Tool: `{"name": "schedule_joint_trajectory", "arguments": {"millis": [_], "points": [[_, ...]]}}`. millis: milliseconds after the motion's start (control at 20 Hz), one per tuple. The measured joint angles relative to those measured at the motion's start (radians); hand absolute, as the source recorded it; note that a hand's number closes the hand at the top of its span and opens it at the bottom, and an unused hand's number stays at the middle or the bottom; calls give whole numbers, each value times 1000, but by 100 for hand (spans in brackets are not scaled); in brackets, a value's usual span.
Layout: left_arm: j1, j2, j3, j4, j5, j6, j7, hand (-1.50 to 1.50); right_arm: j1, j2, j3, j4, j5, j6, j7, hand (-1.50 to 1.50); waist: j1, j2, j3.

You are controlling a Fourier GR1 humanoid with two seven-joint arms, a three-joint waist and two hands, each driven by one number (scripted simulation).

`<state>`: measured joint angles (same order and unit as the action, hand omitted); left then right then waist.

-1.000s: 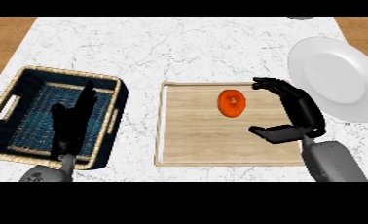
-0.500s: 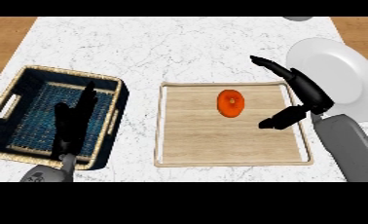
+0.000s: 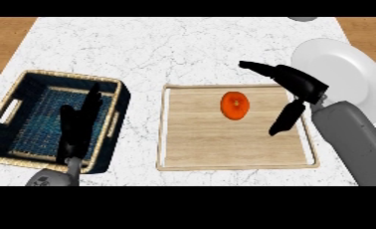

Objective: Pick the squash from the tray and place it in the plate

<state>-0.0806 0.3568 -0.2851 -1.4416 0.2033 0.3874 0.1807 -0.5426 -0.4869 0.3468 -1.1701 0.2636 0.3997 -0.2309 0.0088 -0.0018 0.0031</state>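
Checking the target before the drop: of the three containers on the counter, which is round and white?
The plate, at the counter's right edge beside the right hand. The tray is flat wood; the basket is woven and dark-lined.

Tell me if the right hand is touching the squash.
Apart. The head view shows bare tray wood between the open right hand and the squash.

I see the tray (image 3: 235, 143) at centre with the squash (image 3: 235, 105) on its far half. A basket (image 3: 117, 118) sits left of it, the plate (image 3: 339, 73) to its right and farther back.
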Motion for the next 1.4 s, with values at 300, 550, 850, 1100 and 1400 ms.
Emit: {"name": "schedule_joint_trajectory", "arguments": {"millis": [300,550,850,1100,1400], "points": [[17,-26,16,-25,-31,-11,14,0,-55,50,1,88,84,60,21,-150,0,1,-1],[6,-45,55,-4,-55,-47,18,0,-49,101,-16,120,162,70,12,-150,-2,0,0],[24,-78,75,-20,-98,-62,19,0,-59,150,-43,178,240,79,-23,-150,-2,0,1],[24,-95,105,-22,-116,-90,30,0,-57,187,-67,197,291,85,-34,-150,-3,1,0],[31,-121,126,-26,-146,-119,37,0,-72,231,-97,269,359,68,-70,-150,-2,1,0]]}}
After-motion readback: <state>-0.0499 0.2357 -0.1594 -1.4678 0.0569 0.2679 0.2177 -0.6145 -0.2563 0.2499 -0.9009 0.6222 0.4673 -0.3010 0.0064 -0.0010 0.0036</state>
